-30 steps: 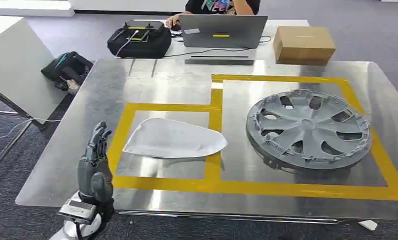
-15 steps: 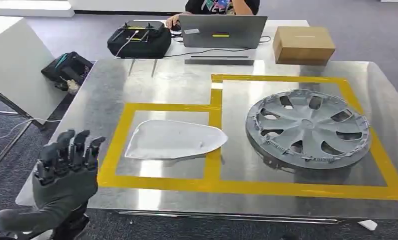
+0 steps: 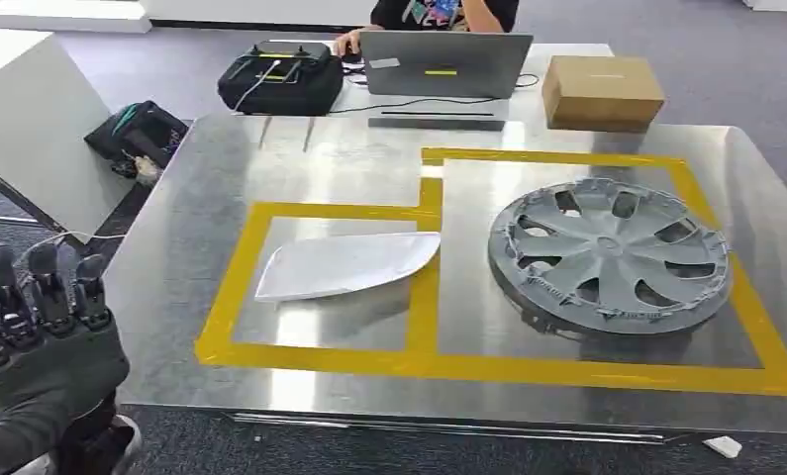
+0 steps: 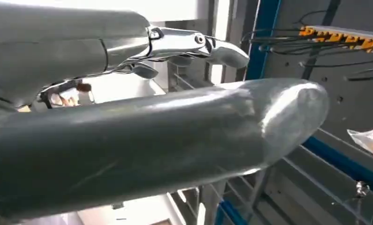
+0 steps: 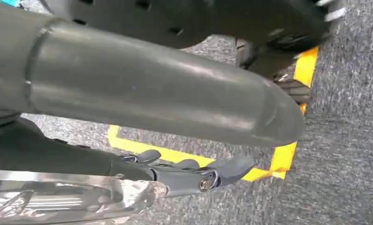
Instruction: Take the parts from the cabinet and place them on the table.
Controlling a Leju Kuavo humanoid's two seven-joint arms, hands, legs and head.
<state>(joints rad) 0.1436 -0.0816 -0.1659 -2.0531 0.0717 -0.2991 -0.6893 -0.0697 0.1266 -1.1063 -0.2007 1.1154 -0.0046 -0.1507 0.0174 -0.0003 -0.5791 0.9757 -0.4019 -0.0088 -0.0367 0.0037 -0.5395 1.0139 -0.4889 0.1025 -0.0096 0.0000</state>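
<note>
We see our left hand [image 3: 38, 332] raised off the near left corner of the steel bench [image 3: 221, 198], its fingers [image 3: 43, 287] upright and spread with nothing in them; it touches neither part. On the bench, inside the smaller yellow-taped box [image 3: 241, 267], lies the white shell-shaped part [image 3: 344, 264], its pointed end reaching onto the tape strip between the two boxes. The grey wheel cover [image 3: 612, 257] lies flat in the larger taped box to the right, well apart from the white part. Beyond the bench's far edge stand a black case [image 3: 280, 77], an open laptop [image 3: 446, 64] with a person [image 3: 439, 12] seated behind it, and a cardboard box [image 3: 602, 89]. A black bag [image 3: 137, 134] sits on the floor to the left. Our right hand [image 5: 208, 171] hangs over grey carpet with yellow floor tape [image 5: 278, 159], its fingers loosely extended, holding nothing.
</note>
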